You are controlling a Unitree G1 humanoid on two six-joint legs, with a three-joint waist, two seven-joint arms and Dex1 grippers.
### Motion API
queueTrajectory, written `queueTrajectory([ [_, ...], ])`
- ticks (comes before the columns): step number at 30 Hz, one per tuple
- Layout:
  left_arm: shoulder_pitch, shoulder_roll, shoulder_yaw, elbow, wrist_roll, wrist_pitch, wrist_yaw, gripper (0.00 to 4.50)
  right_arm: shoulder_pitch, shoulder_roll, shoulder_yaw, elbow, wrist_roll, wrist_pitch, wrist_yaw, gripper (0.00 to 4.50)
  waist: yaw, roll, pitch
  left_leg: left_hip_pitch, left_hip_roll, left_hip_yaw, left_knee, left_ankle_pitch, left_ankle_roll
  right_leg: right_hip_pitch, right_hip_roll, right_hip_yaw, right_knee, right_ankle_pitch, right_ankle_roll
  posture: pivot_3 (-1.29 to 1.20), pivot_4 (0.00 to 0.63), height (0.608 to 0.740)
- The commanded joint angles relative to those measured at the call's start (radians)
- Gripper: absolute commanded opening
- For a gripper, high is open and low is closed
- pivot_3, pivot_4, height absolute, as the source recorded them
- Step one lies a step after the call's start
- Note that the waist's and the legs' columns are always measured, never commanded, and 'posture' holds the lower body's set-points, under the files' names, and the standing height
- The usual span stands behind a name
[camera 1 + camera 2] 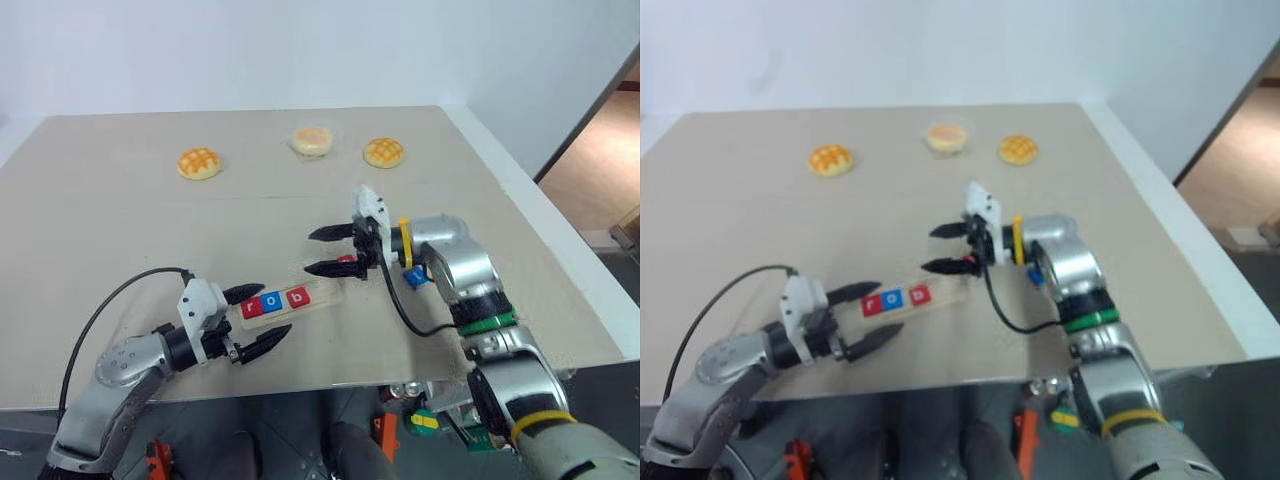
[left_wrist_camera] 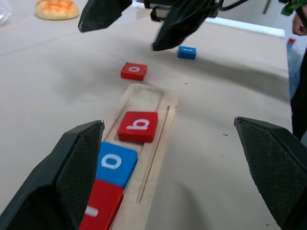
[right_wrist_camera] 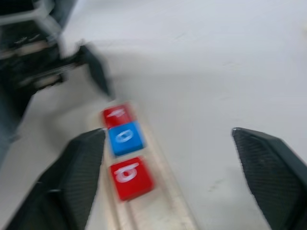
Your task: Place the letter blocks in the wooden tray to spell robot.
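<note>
The wooden tray (image 1: pixel 322 297) lies near the table's front edge. Three letter blocks sit in it: red r (image 2: pixel 98 211), blue o (image 2: pixel 115 163) and red b (image 2: pixel 139 125). My left gripper (image 1: pixel 276 309) is open, one finger on each side of the tray's left end. A loose red o block (image 2: pixel 134 70) lies just past the tray's right end. A blue block (image 2: pixel 186 51) lies farther right, beside my right arm. My right gripper (image 1: pixel 313 251) hangs open above the table past the tray's right end, pointing left. Nothing is between its fingers, and the red o block (image 1: pixel 347 260) lies by its lower finger.
Three bread buns (image 1: pixel 198 162) (image 1: pixel 312 141) (image 1: pixel 383 152) lie along the far side of the table. The table's front edge (image 1: pixel 330 383) runs close in front of the tray, and its right edge (image 1: pixel 560 250) is near my right arm. A black cable (image 1: pixel 110 305) loops off my left wrist.
</note>
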State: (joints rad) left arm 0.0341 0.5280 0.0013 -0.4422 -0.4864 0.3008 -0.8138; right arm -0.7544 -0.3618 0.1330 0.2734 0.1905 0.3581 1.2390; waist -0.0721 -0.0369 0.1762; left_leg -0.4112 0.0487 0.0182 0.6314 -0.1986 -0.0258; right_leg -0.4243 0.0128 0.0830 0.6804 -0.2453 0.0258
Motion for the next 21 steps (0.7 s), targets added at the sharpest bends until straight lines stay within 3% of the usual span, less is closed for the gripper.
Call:
queueTrajectory([
  [1, -0.017, 0.018, 0.017, -0.012, -0.036, 0.008, -0.029, 4.50, 0.088, -0.012, -0.004, -0.166, 0.009, 0.032, -0.089, 2.44, 0.000, 0.000, 0.000, 0.000, 0.000, 0.000, 0.000, 0.000, 0.000, 0.000, 0.000, 0.000, 0.000, 0.000, 0.000, 0.00, 0.150, 0.739],
  [8, -0.024, 0.033, 0.040, 0.018, -0.053, 0.018, -0.042, 4.50, 0.163, -0.023, 0.052, -0.252, 0.004, 0.055, -0.142, 0.04, -0.005, 0.001, 0.001, 0.001, 0.000, 0.001, 0.001, 0.000, 0.000, 0.000, 0.000, 0.000, 0.000, 0.001, 0.000, 0.00, 0.150, 0.739],
  [21, -0.008, 0.034, 0.029, 0.009, -0.041, 0.016, -0.030, 4.50, 0.202, -0.043, 0.115, -0.253, -0.008, 0.036, -0.177, 0.04, -0.004, 0.001, 0.001, 0.000, 0.000, 0.001, 0.000, 0.000, -0.001, 0.000, 0.000, 0.001, 0.000, 0.000, 0.001, 0.00, 0.150, 0.739],
])
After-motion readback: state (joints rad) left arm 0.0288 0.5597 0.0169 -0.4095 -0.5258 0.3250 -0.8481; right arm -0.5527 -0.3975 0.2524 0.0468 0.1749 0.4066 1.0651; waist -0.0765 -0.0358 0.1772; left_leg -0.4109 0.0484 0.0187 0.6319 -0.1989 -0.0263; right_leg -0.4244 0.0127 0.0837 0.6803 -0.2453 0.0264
